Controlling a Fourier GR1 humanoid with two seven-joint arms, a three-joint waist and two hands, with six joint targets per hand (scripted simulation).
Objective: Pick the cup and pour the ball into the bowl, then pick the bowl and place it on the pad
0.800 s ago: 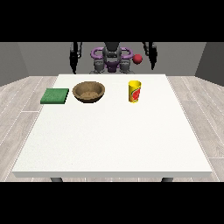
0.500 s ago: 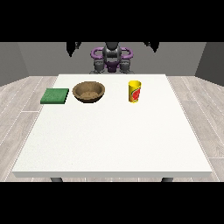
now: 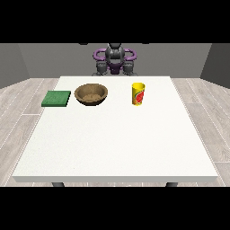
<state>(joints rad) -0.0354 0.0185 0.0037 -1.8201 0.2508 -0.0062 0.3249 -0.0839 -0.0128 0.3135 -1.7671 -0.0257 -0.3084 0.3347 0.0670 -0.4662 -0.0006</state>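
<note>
**No robot hand in sight**

Neither robot hand shows, so their state cannot be told. On the tabletop, the yellow cup stands upright, right of the brown bowl. The green pad lies flat, left of the bowl. The robot sits behind the bowl.

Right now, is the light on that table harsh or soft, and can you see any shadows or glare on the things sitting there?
In the front view the light is soft and even: the white table shows no glare, and the yellow cup, the brown bowl and the green pad cast only faint shadows at their bases. The bowl's inside looks darker than its rim. Nothing looks blurred.
</note>
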